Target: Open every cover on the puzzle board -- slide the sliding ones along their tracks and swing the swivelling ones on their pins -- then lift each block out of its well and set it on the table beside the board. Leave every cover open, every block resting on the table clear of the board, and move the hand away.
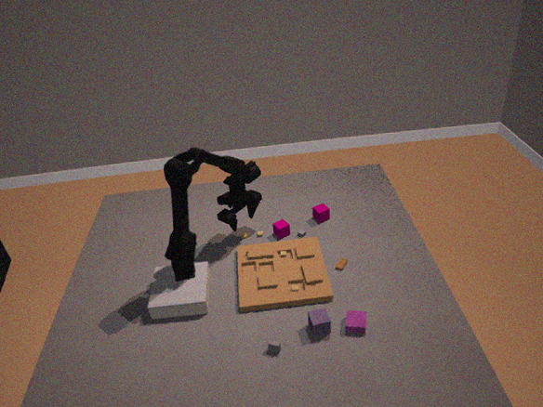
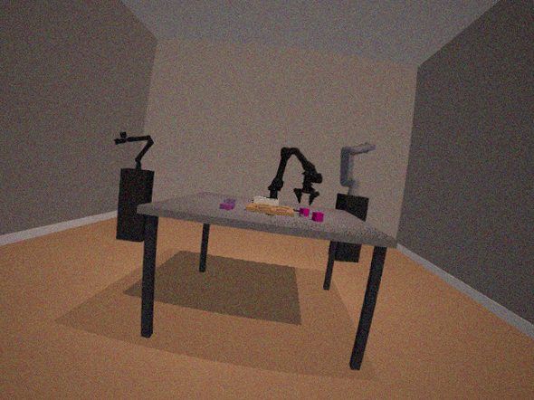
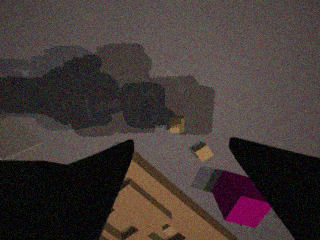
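The tan puzzle board (image 1: 246, 296) (image 3: 132, 205) lies on the table, with dark slots and recesses. Small pale pieces (image 1: 282, 254) (image 1: 294, 288) show in two recesses; whether they are blocks or covers is too small to tell. A small tan block (image 1: 260, 233) (image 3: 203, 152) rests on the table just behind the board. Another small tan block (image 1: 244, 235) (image 3: 176, 124) lies beside it, in the arm's shadow. My gripper (image 1: 243, 222) (image 2: 304, 203) (image 3: 180, 143) is open and empty, above the table behind the board, over the area of these two blocks.
Magenta cubes (image 1: 281, 229) (image 1: 321, 213) and a small grey piece (image 1: 301, 233) stand behind the board. An orange piece (image 1: 341, 264) lies right of it. A purple cube (image 1: 319, 321), a pink-purple cube (image 1: 355, 322) and a dark grey piece (image 1: 272, 349) are in front.
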`<state>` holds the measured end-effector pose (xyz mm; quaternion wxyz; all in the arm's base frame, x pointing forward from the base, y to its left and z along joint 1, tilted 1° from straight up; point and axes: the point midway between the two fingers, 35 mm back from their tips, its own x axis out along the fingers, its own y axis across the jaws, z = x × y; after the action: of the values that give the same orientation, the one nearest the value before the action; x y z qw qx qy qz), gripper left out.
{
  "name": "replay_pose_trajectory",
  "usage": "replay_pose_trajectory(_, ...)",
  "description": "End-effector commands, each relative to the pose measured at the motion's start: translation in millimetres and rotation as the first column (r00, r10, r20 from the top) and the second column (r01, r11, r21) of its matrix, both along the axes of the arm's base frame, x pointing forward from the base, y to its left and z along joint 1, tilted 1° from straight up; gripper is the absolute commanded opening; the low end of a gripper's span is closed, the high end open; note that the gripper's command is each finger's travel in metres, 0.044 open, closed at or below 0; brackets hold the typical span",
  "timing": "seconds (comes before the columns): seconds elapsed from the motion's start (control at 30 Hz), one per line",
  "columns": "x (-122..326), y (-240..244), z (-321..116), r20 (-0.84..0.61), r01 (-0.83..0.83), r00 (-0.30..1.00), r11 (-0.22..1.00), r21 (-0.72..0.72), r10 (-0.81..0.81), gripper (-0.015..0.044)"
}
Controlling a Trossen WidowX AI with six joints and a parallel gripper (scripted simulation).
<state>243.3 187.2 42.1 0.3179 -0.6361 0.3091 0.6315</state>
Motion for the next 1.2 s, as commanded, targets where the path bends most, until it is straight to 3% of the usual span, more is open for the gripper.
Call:
replay_pose_trajectory(0.0,0,0,11,0.001,0.003,1.000,1.000,0.003,-0.003,0.0440)
replay_pose_trajectory(0.17,-1,-1,22,0.000,0.004,1.000,1.000,0.003,-0.004,0.0440)
replay_pose_trajectory(0.53,26,-28,21,-0.004,0.144,0.990,0.989,0.038,-0.144,0.0151)
replay_pose_trajectory(0.73,45,-53,23,-0.004,0.367,0.930,0.930,0.033,-0.367,0.0000)
replay_pose_trajectory(0.83,53,-67,23,-0.004,0.476,0.879,0.879,0.031,-0.476,0.0000)
replay_pose_trajectory(1.17,79,-110,26,0.004,0.552,0.834,0.834,0.028,-0.552,0.0000)
